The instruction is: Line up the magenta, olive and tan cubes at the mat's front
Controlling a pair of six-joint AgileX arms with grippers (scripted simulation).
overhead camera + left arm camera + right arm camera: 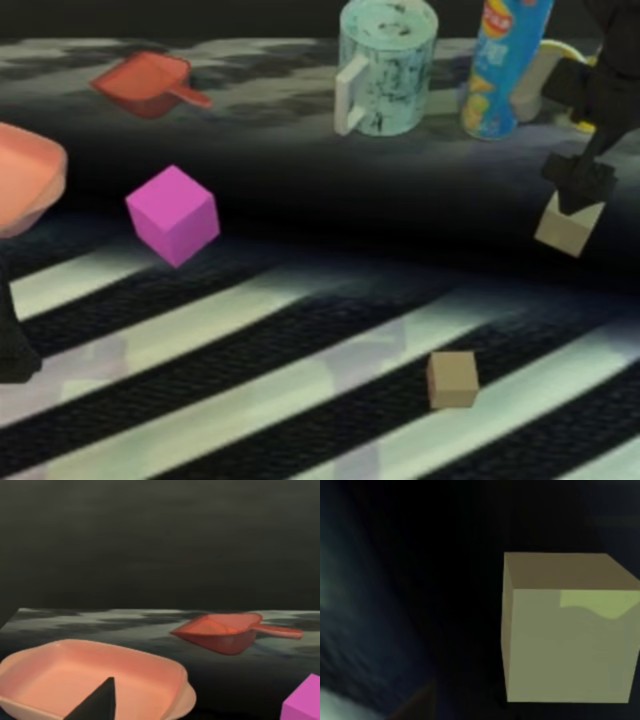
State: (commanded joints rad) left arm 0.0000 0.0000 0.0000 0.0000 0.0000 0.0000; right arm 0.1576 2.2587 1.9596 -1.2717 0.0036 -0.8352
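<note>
The magenta cube [172, 215] rests on the mat [300, 330] at the left, turned corner-on. The tan cube [452, 380] sits near the front, right of centre, on a pale stripe. At the far right lies the olive cube [568, 228], pale in this light. My right gripper [575, 190] hangs directly over it, covering its back edge. In the right wrist view the olive cube [570, 630] fills the side of the picture, off from the one dark finger [417, 700] that shows; the gripper looks open. My left arm [12, 345] is parked at the left edge, one finger [100, 702] showing.
A salmon-pink dish [25, 175] stands at the left edge beside the left arm. A red scoop [150, 83] lies at the back left. A speckled mug [385, 68] and a blue chips can [505, 65] stand at the back right, close to the right arm.
</note>
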